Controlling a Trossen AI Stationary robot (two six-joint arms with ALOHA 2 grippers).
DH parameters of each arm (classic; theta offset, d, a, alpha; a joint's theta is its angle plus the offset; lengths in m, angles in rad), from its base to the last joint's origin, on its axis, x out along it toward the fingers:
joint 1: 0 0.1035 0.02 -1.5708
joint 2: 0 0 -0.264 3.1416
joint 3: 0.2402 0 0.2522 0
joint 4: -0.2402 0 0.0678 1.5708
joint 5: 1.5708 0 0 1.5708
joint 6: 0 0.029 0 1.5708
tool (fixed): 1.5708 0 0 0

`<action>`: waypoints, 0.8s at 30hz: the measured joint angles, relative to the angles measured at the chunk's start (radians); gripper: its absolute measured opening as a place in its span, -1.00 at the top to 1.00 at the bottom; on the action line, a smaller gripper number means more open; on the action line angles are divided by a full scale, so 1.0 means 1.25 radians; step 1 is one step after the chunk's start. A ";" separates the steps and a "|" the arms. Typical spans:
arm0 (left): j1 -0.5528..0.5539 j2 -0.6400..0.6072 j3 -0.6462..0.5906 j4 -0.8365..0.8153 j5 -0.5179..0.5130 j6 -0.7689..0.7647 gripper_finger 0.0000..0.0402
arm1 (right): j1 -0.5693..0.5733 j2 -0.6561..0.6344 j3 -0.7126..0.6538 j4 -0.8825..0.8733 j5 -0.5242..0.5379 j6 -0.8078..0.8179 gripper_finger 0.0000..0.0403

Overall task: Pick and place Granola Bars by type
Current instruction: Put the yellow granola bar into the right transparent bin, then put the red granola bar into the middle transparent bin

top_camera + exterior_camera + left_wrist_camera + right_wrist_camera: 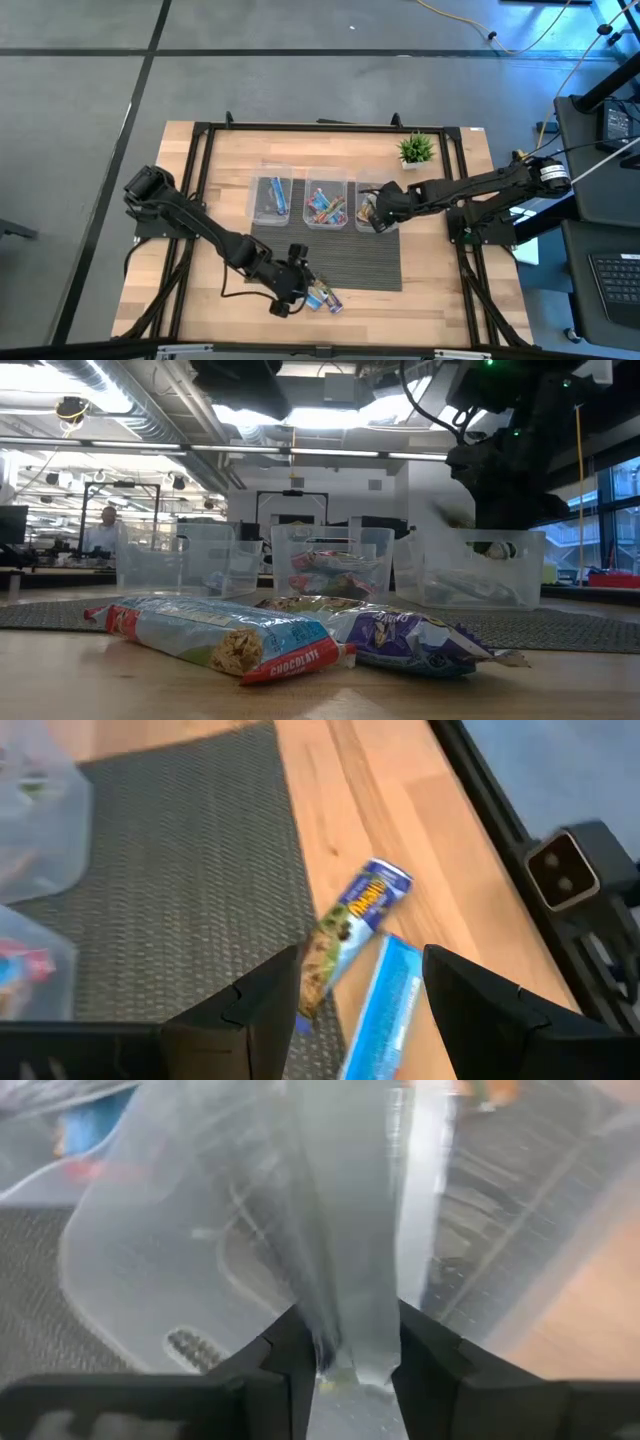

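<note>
Your left gripper [360, 990] hovers, jaws spread, over the granola bars [362, 910] on the tabletop [420, 810] — light, crinkly, slippery foil, so pinch mid-length across the narrow width — while the right gripper [345, 1345] holds a bar over a bin.

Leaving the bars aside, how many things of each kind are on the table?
Bins: 3
Plant: 1
Mat: 1
Total: 5

Bright ceiling lights [330, 415] glare in the low view; both wrist views are blurred; the table [440, 300] is evenly lit.
</note>
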 joint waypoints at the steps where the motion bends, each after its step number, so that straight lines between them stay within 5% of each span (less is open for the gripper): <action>1: 0.000 0.003 0.000 -0.001 0.007 0.002 -0.01 | 0.000 0.000 0.000 0.005 -0.011 -0.005 0.40; 9: -0.015 0.069 0.000 -0.037 0.008 0.018 -0.01 | 0.000 0.000 0.000 0.010 -0.029 0.007 0.21; 24: -0.025 0.198 0.000 -0.043 0.063 -0.003 -0.01 | 0.000 0.000 0.000 0.016 -0.029 0.007 0.19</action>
